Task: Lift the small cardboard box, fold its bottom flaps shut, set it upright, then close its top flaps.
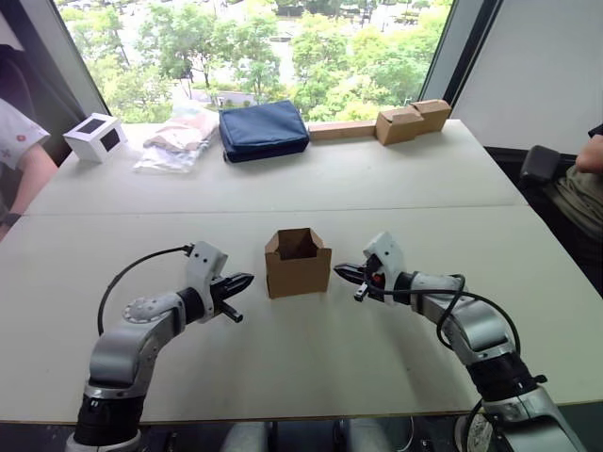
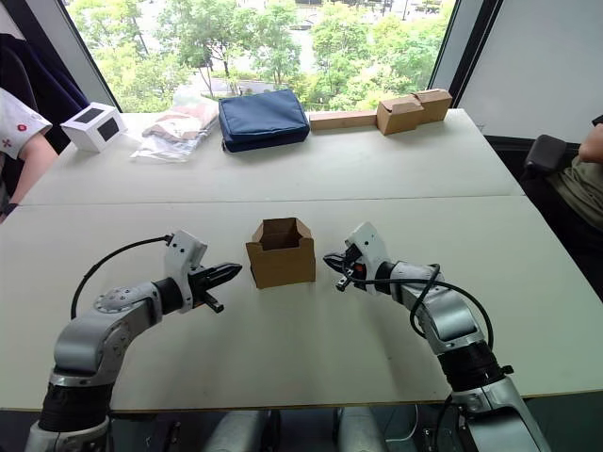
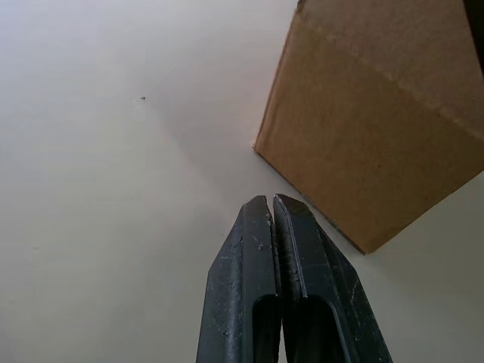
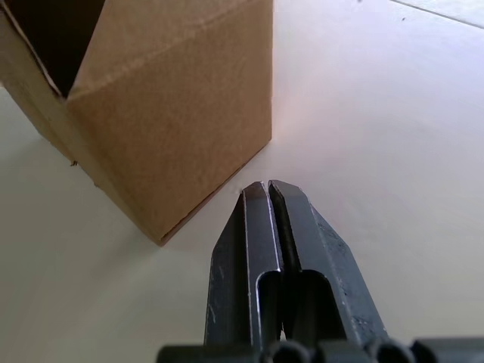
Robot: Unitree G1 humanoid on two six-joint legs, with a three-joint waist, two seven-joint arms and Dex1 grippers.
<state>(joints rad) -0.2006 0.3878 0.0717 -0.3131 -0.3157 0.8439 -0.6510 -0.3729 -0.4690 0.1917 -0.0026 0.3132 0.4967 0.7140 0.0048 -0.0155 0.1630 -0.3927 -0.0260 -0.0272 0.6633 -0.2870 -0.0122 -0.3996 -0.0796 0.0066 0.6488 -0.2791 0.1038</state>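
Closed end effectors (image 1: 247, 280) (image 1: 339, 270), flanking upright box (image 1: 298, 263)

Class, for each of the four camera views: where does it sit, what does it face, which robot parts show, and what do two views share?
Left eye view: on the head, looking forward and down at the table; both arms show, flanking the small cardboard box.
Right eye view: beside it, same scene, left gripper and right gripper.
Left wrist view: along its shut fingers toward a box wall.
Right wrist view: along its shut fingers toward the box's other side.
Shared: every view shows the box, top flaps open.
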